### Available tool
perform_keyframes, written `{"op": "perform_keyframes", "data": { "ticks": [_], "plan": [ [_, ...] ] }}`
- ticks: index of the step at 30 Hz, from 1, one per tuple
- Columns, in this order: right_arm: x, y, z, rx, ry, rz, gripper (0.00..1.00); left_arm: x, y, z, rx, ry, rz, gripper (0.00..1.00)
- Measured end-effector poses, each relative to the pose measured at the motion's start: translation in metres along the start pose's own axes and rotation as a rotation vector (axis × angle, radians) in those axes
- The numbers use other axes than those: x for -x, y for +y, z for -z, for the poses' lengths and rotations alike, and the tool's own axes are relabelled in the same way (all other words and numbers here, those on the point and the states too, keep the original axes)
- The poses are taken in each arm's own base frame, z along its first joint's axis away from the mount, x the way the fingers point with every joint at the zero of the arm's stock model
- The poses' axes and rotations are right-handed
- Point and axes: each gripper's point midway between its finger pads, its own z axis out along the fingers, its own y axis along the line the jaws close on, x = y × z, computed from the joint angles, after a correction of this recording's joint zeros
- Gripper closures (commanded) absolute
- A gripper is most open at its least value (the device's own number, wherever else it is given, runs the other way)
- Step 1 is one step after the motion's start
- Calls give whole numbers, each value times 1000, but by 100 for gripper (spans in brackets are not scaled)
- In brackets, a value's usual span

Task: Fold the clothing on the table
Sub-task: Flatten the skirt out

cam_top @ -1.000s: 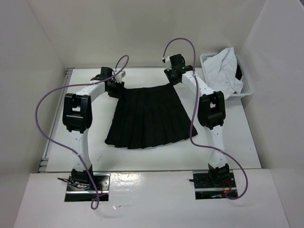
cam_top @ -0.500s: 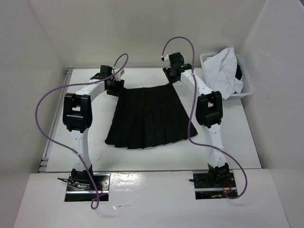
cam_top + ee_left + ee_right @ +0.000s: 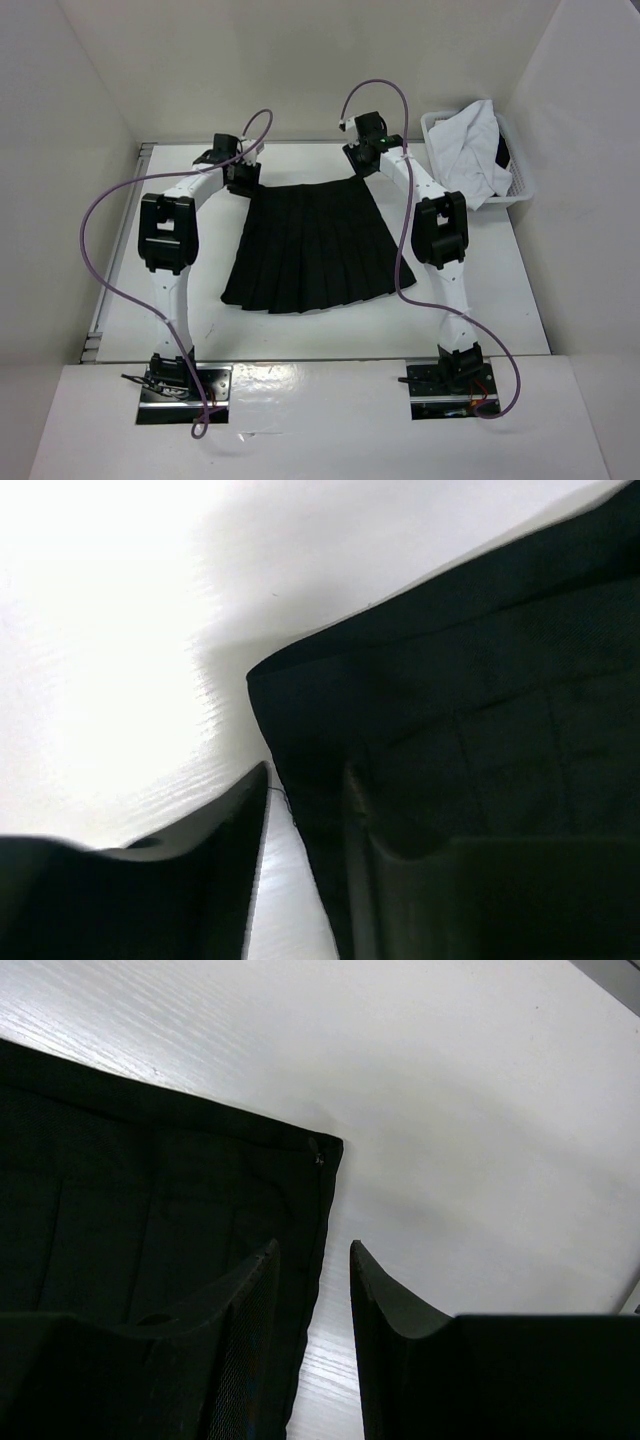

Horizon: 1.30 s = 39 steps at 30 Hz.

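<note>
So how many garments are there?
2: black skirt flat on the table, white garment heaped in the far-right basket; others may hide beneath it.

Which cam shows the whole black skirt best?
Top external: the skirt lies flat on the table, with its whole trapezoid outline and its pleats in view. The left wrist view shows only one waistband corner, close up; the right wrist view shows only the other corner.

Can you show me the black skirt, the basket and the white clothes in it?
black skirt (image 3: 315, 245), top view, middle of its pleats.
basket (image 3: 522, 180), top view, its right wall.
white clothes (image 3: 468, 148), top view, middle of the heap.
</note>
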Motion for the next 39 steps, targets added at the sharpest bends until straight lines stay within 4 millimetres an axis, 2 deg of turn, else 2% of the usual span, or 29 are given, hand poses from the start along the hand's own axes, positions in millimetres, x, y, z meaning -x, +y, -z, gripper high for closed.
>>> {"op": "perform_keyframes", "data": {
  "ticks": [2, 3, 13, 15, 24, 29, 30, 34, 35, 39],
  "plan": [
    [0, 0, 0, 0, 0, 0, 60, -1, 0, -1, -4, 2, -5, 68],
    [0, 0, 0, 0, 0, 0, 60, -2, 0, -2, -7, 5, -5, 76],
    [-1, 3, -2, 3, 4, 7, 62, -9, -1, -10, -14, 26, -3, 96],
    [-5, 5, -6, 6, 13, 9, 62, -9, -1, -10, -14, 26, -3, 99],
    [-26, 17, -37, 26, 70, 19, 62, -9, 1, -10, -4, 27, -3, 99],
    [-26, 19, -43, 29, 74, 22, 62, -9, -1, -11, 5, 29, -9, 99],
    [-25, 20, -44, 29, 72, 23, 63, -9, 0, -11, 7, 29, -9, 99],
    [-23, 21, -45, 26, 68, 28, 77, -9, 0, -11, 10, 29, -9, 99],
    [-23, 20, -46, 22, 69, 28, 84, -9, 0, -11, 10, 30, -9, 99],
    [-27, 19, -49, 12, 80, 31, 96, -10, 0, -11, 10, 29, -7, 99]
  ]
}}
